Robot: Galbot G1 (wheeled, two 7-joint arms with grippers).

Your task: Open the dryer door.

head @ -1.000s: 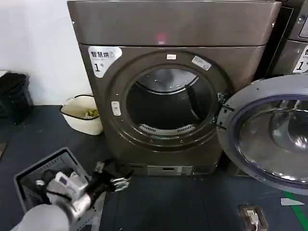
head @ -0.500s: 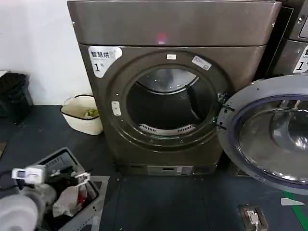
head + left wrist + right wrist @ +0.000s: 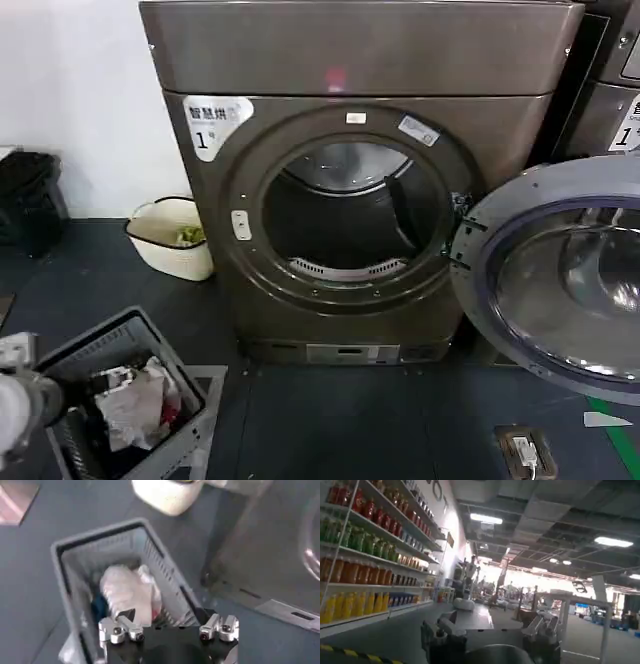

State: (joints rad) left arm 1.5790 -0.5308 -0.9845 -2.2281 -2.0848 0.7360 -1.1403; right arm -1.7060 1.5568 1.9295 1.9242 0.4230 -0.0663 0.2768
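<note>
Dark floor (image 3: 330,420), white wall behind. The dryer (image 3: 350,180) is standing centre with its drum mouth exposed; the dryer door (image 3: 555,285) is hanging swung wide open at its right, cut off by the frame edge. A grey basket (image 3: 120,400) of laundry is sitting lower left. The left gripper (image 3: 168,629) is hovering over that basket, fingers spread apart, gripping nothing. The right gripper (image 3: 490,630) is pointing off toward shelves; can't tell its jaw state.
</note>
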